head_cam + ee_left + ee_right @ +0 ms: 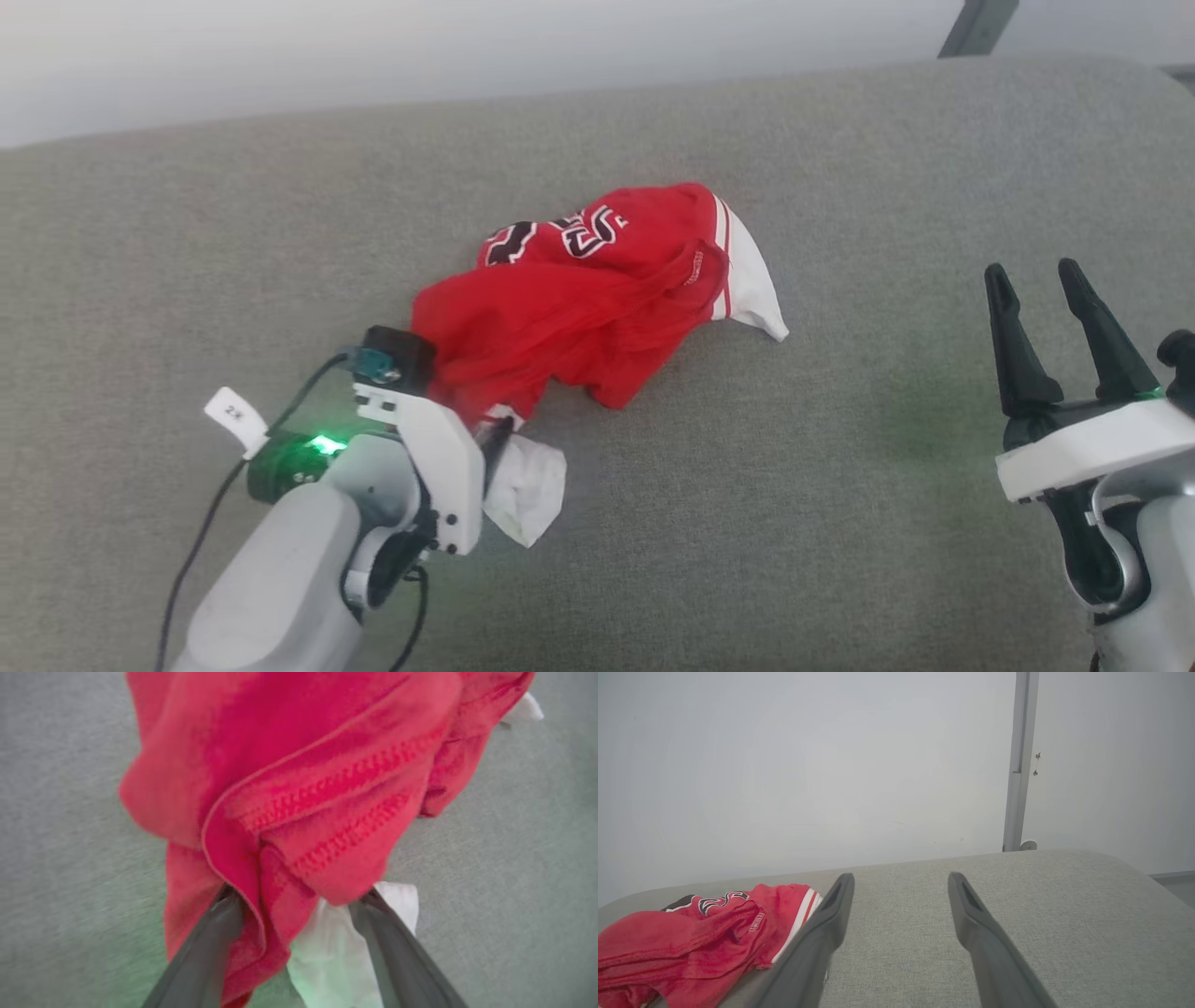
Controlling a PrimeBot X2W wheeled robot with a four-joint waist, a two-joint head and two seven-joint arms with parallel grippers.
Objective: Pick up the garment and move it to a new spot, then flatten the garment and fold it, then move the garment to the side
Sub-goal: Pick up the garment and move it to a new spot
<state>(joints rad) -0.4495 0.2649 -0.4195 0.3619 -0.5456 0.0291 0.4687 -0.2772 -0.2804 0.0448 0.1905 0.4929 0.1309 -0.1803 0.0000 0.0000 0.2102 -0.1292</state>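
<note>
Grey upholstery point(840, 140) is spread under everything. At the left, the left gripper point(296, 895) is seen with jaws spread, nothing pinched, the crumpled garment point(579, 308) draped over its fingertips. At the right, well apart, the right gripper point(1032, 269) is held wide open and empty.

Crumpled red jersey T-shirt with white sleeves point(579, 299): one
Grey woven-fabric surface point(840, 485): one
Grippers: two, left gripper point(296, 900), right gripper point(1032, 271)
Long dark fingers point(831, 924): four
Grey upright post point(1020, 765): one
Small white tag point(235, 411): one
</note>
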